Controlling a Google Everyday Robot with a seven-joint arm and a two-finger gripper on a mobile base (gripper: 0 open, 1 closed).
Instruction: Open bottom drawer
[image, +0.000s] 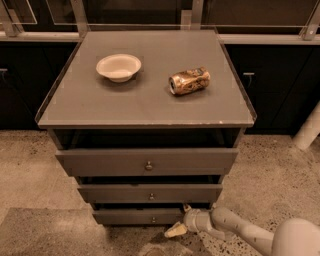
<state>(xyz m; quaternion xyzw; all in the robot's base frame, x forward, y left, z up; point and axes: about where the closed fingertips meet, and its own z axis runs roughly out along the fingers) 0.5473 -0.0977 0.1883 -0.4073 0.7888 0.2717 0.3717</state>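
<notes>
Down at the foot of the cabinet sits the bottom drawer (131, 217), its grey front the lowest and shortest of three, with a tiny round knob (153, 219) at centre. A dark gap shows above it. At its right end is the gripper (180, 219), spread wide: one pale fingertip (174, 230) lies low by the floor, the other is up near the drawer's top corner (whether either touches the front is unclear). The white arm (240, 230) reaches in from the lower right. Above are the middle drawer (115, 193) and the top drawer (100, 161). On the cabinet top (150, 107) stand a white bowl (118, 66) and, well apart from it, a crushed can (189, 81) on its side.
</notes>
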